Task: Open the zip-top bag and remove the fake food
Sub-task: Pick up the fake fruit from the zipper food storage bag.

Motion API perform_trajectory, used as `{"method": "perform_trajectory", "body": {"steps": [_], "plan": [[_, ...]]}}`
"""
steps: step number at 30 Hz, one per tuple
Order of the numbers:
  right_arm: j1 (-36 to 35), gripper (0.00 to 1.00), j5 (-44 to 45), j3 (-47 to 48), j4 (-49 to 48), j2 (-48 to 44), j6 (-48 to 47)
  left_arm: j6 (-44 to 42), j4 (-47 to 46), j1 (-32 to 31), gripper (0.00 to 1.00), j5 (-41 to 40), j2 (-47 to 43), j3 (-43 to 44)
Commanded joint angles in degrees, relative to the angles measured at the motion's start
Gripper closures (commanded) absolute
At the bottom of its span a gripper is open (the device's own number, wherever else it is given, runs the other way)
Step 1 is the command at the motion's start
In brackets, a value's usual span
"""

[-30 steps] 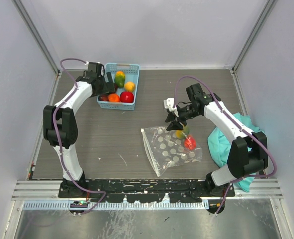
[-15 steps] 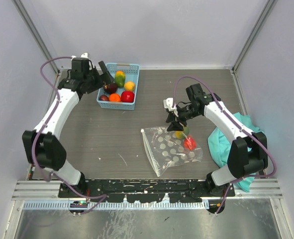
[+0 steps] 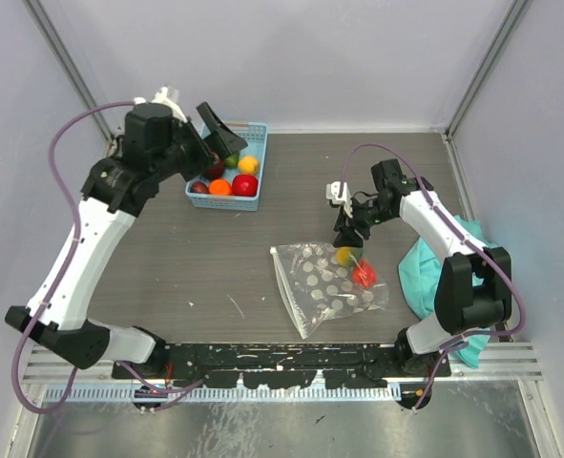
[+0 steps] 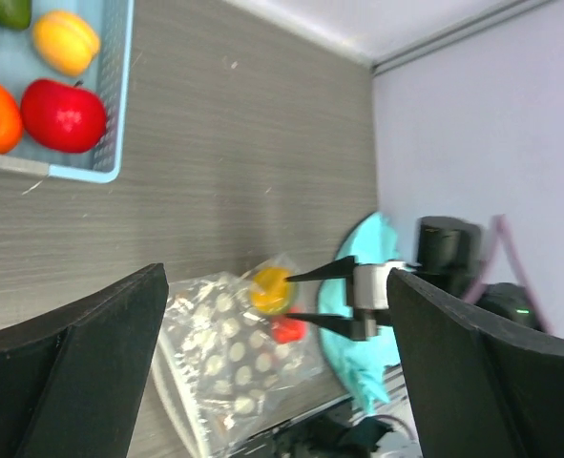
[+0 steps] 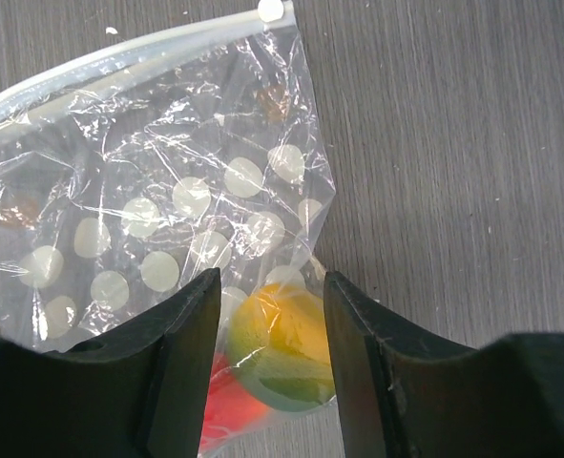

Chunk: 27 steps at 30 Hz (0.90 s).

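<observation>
Clear dotted zip-top bag (image 3: 320, 286) lying flat; yellow, red fake food (image 3: 364, 275) inside.

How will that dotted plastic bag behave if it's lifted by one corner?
Probably floppy: the zip-top bag is thin, crinkled film lying flat. Likely lopsided: the fake food sits bunched at one end, so that end may sag and swing. The glossy film could slip in a light pinch.

Red food (image 5: 228, 408) half behind right hand (image 5: 270, 286)
</observation>
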<state>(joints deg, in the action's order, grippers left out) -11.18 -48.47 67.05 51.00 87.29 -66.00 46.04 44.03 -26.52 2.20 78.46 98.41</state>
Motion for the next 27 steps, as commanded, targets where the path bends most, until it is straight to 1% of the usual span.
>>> {"method": "perform_trajectory", "body": {"steps": [1, 5, 9, 13, 16, 18, 20, 23, 25, 27], "plan": [[1.1, 0.47, 0.2, 0.3, -0.6, 0.7, 0.5, 4.1, 4.1, 0.2, 0.02, 0.3, -3.4, 7.5], [3.3, 0.47, -0.7, 0.3, -0.7, 0.5, 0.7, 5.0, 6.1, 0.0, 0.02, 3.0, -2.9, 11.8], [5.6, 0.47, -1.5, 0.3, -1.1, 0.5, 1.4, 3.6, 9.7, 0.1, 0.02, 2.9, -1.8, 17.1], [5.6, 0.47, -1.8, 0.5, -1.1, 1.3, 1.9, 2.8, 10.7, 0.1, 0.02, 3.1, -2.1, 18.3], [5.6, 0.47, -1.6, 0.6, -1.0, 1.0, 1.9, 2.7, 12.1, 0.0, 0.02, 4.0, -1.7, 21.2], [5.6, 0.47, -1.6, 0.5, -1.3, 0.3, 2.1, 3.0, 11.4, -0.1, 0.02, 4.8, -2.3, 20.9], [5.6, 0.47, -2.1, 0.3, -1.9, -0.6, 2.8, 2.9, 9.0, -0.2, 0.02, 6.1, -4.0, 18.5], [5.6, 0.47, -2.9, 0.3, -2.1, -1.7, 3.3, 0.5, 3.8, -0.2, 0.02, 6.5, -8.7, 9.6], [5.7, 0.47, -3.1, 0.2, -2.3, -2.5, 3.5, -2.2, -2.6, -0.2, 0.02, 7.5, -12.4, 0.1], [5.6, 0.47, -3.0, -0.1, -2.5, -3.2, 3.7, -3.8, -10.1, -0.2, 0.02, 9.3, -16.8, -12.5]]}}
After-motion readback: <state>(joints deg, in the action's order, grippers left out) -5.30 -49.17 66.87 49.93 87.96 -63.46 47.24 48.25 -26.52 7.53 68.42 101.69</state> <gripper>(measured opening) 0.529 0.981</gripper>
